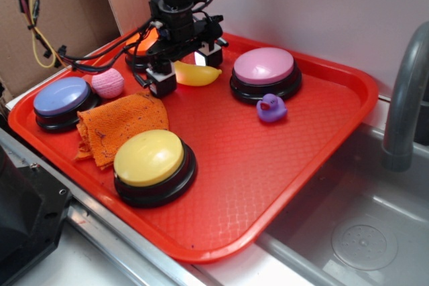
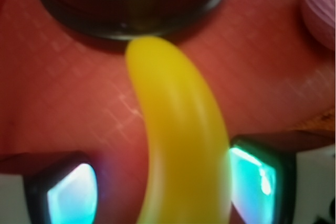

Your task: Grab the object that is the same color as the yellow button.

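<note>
Banana (image 1: 196, 75) is the name that fits the yellow toy, which is seen lying on the red tray (image 1: 288, 165) near its far edge, between the orange-topped button (image 1: 139, 50) and the pink-topped button (image 1: 265, 74). In the wrist view the banana (image 2: 181, 145) is shown running up between the two pads of the pincer (image 2: 163, 187), with its rounded end close to the black base of the orange-topped button (image 2: 131, 9). The right pad (image 2: 257, 174) is seen touching or almost touching the banana's side, while a narrow strip of tray is left showing between the left pad (image 2: 71, 192) and the fruit. The pincer (image 1: 184, 72) is held wide open around the banana; it is not pressed tight. In the exterior view the pincer is lowered to the tray, one finger (image 1: 162, 80) on the near side of the banana and the other behind it.

The yellow button (image 1: 151, 162) is placed near the front of the tray, well apart from the banana. An orange cloth (image 1: 117, 125) is laid just beside it, a blue-topped button (image 1: 64, 100) and a pink ball (image 1: 107, 83) are found to the left, and a purple duck (image 1: 271, 108) is set just in front of the pink-topped button. The tray is rested on a desk beside a metal sink (image 1: 362, 232).
</note>
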